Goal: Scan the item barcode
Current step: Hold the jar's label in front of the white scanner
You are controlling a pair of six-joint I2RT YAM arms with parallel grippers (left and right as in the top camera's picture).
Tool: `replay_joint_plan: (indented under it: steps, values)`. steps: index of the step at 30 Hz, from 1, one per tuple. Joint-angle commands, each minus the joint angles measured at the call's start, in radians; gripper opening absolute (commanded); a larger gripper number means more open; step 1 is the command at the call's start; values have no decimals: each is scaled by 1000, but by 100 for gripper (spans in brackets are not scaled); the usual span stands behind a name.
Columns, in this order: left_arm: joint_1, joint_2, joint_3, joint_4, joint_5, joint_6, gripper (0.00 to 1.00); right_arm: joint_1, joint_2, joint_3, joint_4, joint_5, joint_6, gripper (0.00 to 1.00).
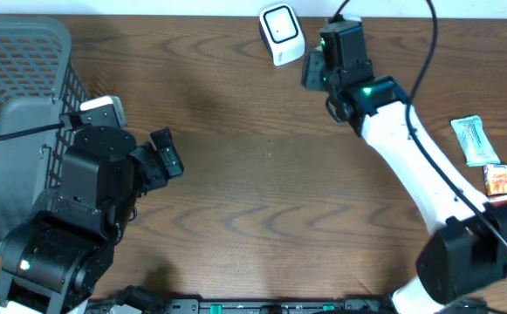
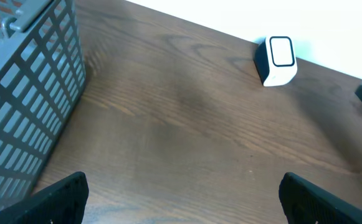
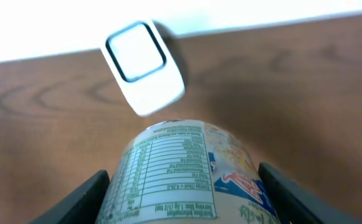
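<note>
Worktop (image 1: 262, 201) of dark wood grain, seen from above and from both wrists. Closest to the robot's own side, the black left arm is folded low, well apart from the scanner (image 1: 280, 33) and to its left. The left fingers (image 2: 59, 198) are spread wide with nothing between them. Only bare wood lies beneath them, and they point across the worktop toward the scanner, which stands far ahead. A grey mesh basket (image 1: 17, 78) stands beyond that arm, farther from the scanner than anything else on that side.

To the right of the scanner and nearer the robot, a teal packet (image 1: 476, 139) and an orange packet (image 1: 499, 179) lie by the worktop edge. The white right arm reaches from that side up to a spot just right of the scanner. The right fingers (image 3: 88, 200) pinch a round container (image 3: 181, 171) from both sides, its end toward the scanner. A nutrition table in green print faces up on its pale label, with red and blue artwork beside it. The container is near the scanner without touching it.

Farthest back, the scanner is a small white block with a dark-rimmed window, just short of the worktop's rear edge.
</note>
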State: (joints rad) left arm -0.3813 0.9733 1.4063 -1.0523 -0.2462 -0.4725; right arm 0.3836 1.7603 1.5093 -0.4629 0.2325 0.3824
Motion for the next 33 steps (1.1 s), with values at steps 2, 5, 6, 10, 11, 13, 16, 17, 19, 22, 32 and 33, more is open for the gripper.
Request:
replay_joint_plan:
  steps: [2, 5, 6, 10, 11, 13, 16, 17, 19, 22, 32, 33]
  values:
    - [6, -1, 15, -3, -17, -4, 98, -5, 109, 21, 196, 25, -119, 53]
    - [6, -1, 15, -3, -17, -5, 98, -5, 157, 21, 341, 24, -142, 53]
    - [6, -1, 15, -4, -17, -4, 98, -5, 171, 21, 383, 24, -154, 53]
    - [6, -1, 15, -3, -17, -4, 98, -5, 228, 21, 562, 24, -201, 53]
    - [6, -1, 15, -4, -17, -5, 98, -5, 246, 21, 612, 25, -220, 53]
    - [6, -1, 15, -4, -17, -5, 98, -5, 283, 21, 703, 36, -239, 53]
    - [6, -1, 15, -4, -17, -4, 98, -5, 337, 21, 815, 76, -253, 53]
    - [6, -1, 15, -3, -17, -5, 98, -5, 357, 21, 854, 84, -262, 53]
    - [6, -1, 15, -4, -17, -4, 98, -6, 404, 22, 944, 84, -272, 53]
    - [6, -1, 15, -4, -17, -5, 98, -7, 485, 26, 1099, 84, -273, 53]
    - [6, -1, 15, -4, -17, -4, 98, -7, 678, 155, 1243, 104, -288, 58]
    - [6, -1, 15, -4, -17, -4, 98, -7, 681, 165, 1235, 112, -289, 59]
